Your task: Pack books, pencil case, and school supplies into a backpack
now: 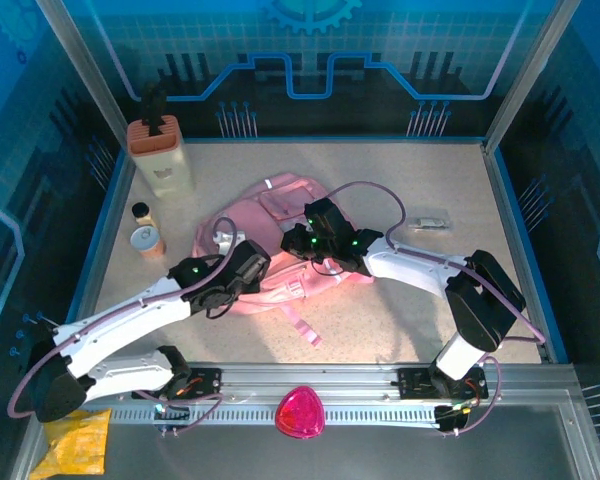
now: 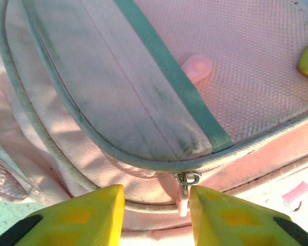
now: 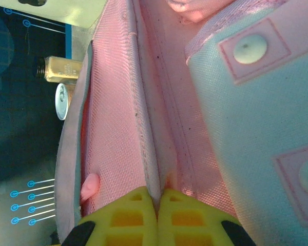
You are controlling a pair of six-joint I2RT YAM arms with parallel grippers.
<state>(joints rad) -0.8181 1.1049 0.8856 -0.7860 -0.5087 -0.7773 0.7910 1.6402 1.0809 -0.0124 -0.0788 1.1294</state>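
Between the spread yellow fingers [image 2: 87, 218] of the left gripper [image 2: 156, 210] hangs a small metal-and-pink zip pull [image 2: 184, 197] — close to one pad, not yet pinched. The right gripper [image 3: 156, 200] presses its fingers together on a seam fold of the large soft pink backpack [image 1: 280, 205]. Step in hand, I judge: working the zip; next, close on the pull and draw it along. What the bag holds I cannot tell — the small pale grey-white oblong item [image 1: 432, 222] lies on the speckled table [image 1: 400, 180], well apart.
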